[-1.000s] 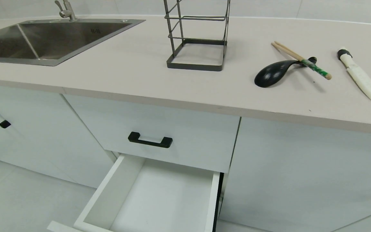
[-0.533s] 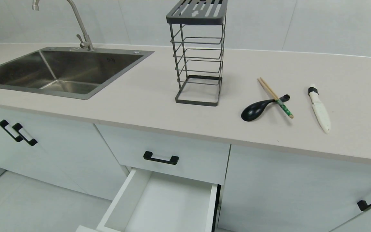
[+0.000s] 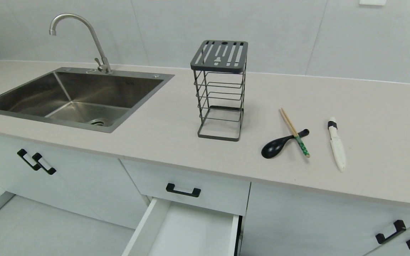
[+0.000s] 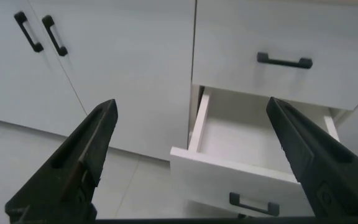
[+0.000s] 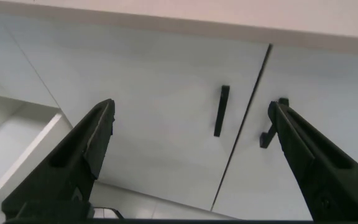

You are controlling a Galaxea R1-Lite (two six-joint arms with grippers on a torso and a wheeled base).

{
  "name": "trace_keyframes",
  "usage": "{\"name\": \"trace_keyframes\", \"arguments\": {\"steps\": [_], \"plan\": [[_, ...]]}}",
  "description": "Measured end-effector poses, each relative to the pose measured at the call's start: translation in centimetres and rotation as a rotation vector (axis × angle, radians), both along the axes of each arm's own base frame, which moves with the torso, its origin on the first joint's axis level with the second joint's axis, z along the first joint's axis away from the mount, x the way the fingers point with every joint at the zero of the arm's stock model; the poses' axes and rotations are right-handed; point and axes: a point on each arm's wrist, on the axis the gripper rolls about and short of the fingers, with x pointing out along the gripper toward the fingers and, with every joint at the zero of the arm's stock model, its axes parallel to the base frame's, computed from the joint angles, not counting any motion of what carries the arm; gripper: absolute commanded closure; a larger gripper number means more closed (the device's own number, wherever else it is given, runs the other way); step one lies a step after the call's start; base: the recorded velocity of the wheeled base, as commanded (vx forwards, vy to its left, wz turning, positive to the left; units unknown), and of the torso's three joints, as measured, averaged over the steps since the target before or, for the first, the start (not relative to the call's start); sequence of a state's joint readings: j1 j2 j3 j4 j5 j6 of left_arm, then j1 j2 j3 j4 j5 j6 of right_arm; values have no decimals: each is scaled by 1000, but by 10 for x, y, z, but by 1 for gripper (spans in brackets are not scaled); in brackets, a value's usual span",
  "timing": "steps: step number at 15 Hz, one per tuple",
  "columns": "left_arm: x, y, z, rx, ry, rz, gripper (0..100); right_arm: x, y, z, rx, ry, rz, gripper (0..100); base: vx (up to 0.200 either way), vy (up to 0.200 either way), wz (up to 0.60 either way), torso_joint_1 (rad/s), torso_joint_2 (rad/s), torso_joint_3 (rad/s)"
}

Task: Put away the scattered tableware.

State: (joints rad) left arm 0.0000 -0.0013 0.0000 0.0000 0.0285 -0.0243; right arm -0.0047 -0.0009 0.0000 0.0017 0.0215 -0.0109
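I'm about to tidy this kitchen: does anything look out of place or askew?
Yes. The lower drawer stands pulled open. On the counter, chopsticks lie crossed over the handle of a black spoon, and a white knife lies loose beside them, none in the wire rack. Nothing looks spilled or broken.

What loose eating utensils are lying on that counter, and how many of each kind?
black spoon: 1
chopsticks: 2, one pair lying across the spoon's handle
white knife: 1
Total: 4 pieces
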Motion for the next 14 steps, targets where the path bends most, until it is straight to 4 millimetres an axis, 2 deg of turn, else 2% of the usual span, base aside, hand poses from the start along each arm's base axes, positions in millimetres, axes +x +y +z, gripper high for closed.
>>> {"name": "trace_keyframes", "arguments": {"steps": [7, 14], "plan": [[0, 0, 0, 0, -2, 0, 0, 0, 0, 0, 0, 0, 4, 0, 0, 0, 0, 263, -491, -232], [0, 0, 0, -6, -1, 0, 0, 0, 0, 0, 1, 0, 3, 0, 0, 0, 0, 23, -47, -22]]}}
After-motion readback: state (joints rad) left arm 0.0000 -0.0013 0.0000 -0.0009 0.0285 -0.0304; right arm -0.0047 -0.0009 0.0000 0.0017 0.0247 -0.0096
